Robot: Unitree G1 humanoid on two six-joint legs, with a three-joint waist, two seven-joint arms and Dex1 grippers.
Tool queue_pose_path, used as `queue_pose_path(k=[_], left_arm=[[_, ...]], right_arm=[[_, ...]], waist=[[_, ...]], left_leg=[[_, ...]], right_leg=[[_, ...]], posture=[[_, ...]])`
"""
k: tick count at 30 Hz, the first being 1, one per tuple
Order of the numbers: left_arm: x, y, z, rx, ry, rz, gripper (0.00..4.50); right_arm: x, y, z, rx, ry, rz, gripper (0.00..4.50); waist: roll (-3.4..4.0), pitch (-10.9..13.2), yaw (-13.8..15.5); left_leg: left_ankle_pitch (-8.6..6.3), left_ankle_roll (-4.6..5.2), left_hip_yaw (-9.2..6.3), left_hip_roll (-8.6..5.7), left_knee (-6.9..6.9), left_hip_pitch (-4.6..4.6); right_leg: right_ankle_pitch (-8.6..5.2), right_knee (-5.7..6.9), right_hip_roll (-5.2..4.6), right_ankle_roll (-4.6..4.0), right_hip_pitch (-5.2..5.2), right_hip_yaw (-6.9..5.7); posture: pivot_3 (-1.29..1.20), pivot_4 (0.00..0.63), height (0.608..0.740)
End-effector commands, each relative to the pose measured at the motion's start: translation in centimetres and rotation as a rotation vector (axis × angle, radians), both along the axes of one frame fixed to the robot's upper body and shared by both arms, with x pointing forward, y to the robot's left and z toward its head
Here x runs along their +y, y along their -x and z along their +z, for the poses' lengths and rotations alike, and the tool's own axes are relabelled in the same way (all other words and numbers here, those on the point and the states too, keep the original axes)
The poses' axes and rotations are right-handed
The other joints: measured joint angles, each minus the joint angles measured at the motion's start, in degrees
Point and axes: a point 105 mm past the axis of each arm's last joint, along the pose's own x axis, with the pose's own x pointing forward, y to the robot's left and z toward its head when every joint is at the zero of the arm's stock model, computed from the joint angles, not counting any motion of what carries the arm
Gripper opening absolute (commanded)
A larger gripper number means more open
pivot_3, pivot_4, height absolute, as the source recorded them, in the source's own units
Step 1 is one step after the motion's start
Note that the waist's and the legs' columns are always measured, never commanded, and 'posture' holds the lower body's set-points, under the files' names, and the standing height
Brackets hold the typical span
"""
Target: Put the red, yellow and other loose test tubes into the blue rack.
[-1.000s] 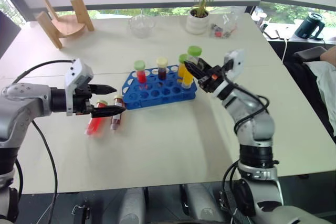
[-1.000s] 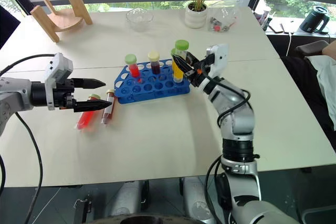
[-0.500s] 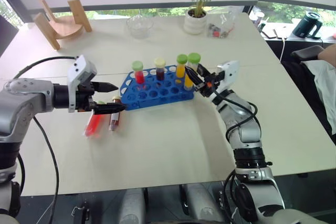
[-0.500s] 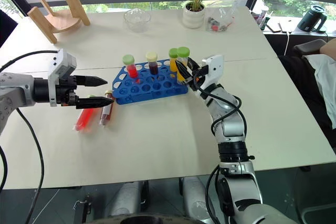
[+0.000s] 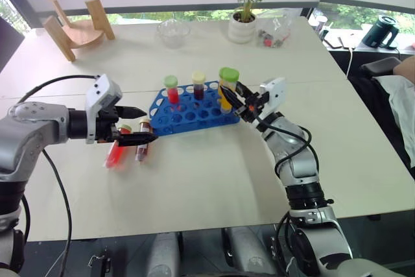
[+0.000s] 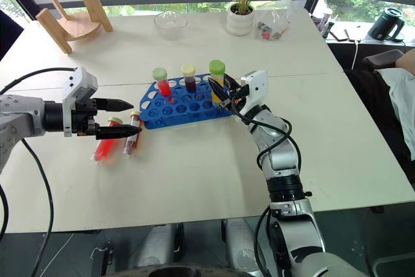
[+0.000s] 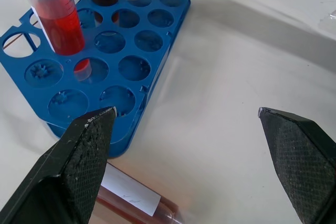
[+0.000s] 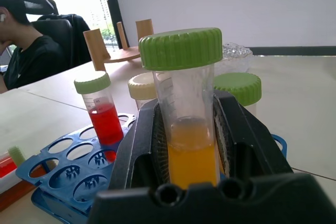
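Right gripper [image 6: 221, 95] clamps yellow tube [image 6: 217, 80] over blue rack [image 6: 185, 104].

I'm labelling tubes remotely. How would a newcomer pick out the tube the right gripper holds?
Find the blue rack mid-table. At its right end, the right gripper clamps a tube with orange-yellow liquid. Its green cap stands highest, and no other tube is held.
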Motion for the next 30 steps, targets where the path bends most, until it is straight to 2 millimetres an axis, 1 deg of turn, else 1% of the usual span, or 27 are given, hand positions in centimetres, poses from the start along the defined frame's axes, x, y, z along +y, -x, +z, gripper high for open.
queue_pose_path(k=[1,11,20,23,30], left_arm=[[0.4,0.0,0.9,-0.042,0.007,0.012,4.5],[0.5,-0.2,0.6,-0.041,0.012,0.012,4.5],[0.5,-0.3,0.3,-0.037,0.013,0.007,4.5],[0.5,-0.3,0.3,-0.035,0.014,0.007,4.5],[0.5,-0.3,0.1,-0.035,0.016,0.015,4.5]], right_arm=[[-0.9,-0.2,-0.8,0.023,0.016,-0.027,0.8],[-1.8,-0.3,-1.4,0.035,0.03,-0.052,0.8],[-0.4,0.5,-2.4,0.059,0.048,0.001,0.8],[0.0,0.2,-2.3,0.049,0.053,-0.003,0.8],[0.0,-0.5,-2.2,0.03,0.064,-0.014,0.8]], waist=[[-0.01,0.0,0.05],[-0.02,-0.01,0.01],[-0.07,-0.04,-0.01],[-0.07,-0.04,-0.02],[-0.05,-0.03,-0.03]], left_leg=[[0.0,0.0,0.0,0.0,0.0,0.03],[0.0,0.0,0.0,0.0,0.0,0.13],[0.0,0.0,-0.01,0.0,0.0,0.22],[0.0,0.0,-0.01,0.0,0.0,0.26],[0.0,0.0,0.0,0.0,0.0,0.26]], right_leg=[[0.0,0.0,0.0,0.0,0.04,0.0],[0.0,-0.01,0.0,0.0,0.15,0.0],[0.0,-0.01,0.0,0.0,0.25,0.0],[0.0,-0.01,0.0,0.0,0.29,0.0],[-0.01,-0.01,0.01,0.0,0.28,0.0]], posture=[[0.0,0.15,0.74],[0.0,0.15,0.74],[0.0,0.15,0.74],[0.0,0.15,0.74],[0.0,0.15,0.74]])
